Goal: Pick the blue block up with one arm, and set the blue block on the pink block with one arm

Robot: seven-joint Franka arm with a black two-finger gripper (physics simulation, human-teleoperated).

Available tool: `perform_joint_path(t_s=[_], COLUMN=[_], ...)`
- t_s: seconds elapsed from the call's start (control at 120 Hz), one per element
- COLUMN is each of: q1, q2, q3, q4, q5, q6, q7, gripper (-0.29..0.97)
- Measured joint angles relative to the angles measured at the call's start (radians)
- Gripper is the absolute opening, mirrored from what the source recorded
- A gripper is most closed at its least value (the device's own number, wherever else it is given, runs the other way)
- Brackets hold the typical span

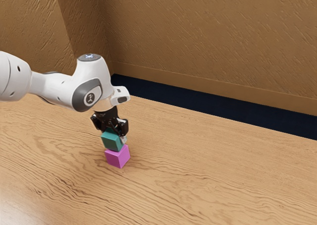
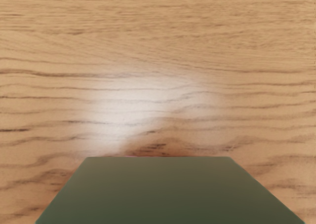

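Note:
A teal-blue block (image 1: 112,141) rests on top of the pink block (image 1: 118,157), which stands on the wooden table (image 1: 208,170). My black gripper (image 1: 113,134) reaches down over the blue block, its fingers against the block's two sides, shut on it. In the wrist view the blue block (image 2: 168,192) appears as a large dark greenish face just under my hand, with a thin pink edge of the lower block (image 2: 148,156) along its far side.
The wooden tabletop stretches wide to the exterior view's right and front. A dark blue strip (image 1: 223,106) runs along the table's far edge below the brown textured wall (image 1: 208,31).

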Motion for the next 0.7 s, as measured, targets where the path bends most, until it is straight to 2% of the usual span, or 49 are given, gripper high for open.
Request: perform_joint_path(t_s=[0.325,0.7], q1=[-0.005,-0.011], q2=[-0.004,-0.021], q3=[-0.003,-0.003], q4=[-0.005,-0.022], q5=[-0.003,-0.049], q6=[0.014,0.024], q7=[-0.01,-0.041], gripper=[0.33,0.34])
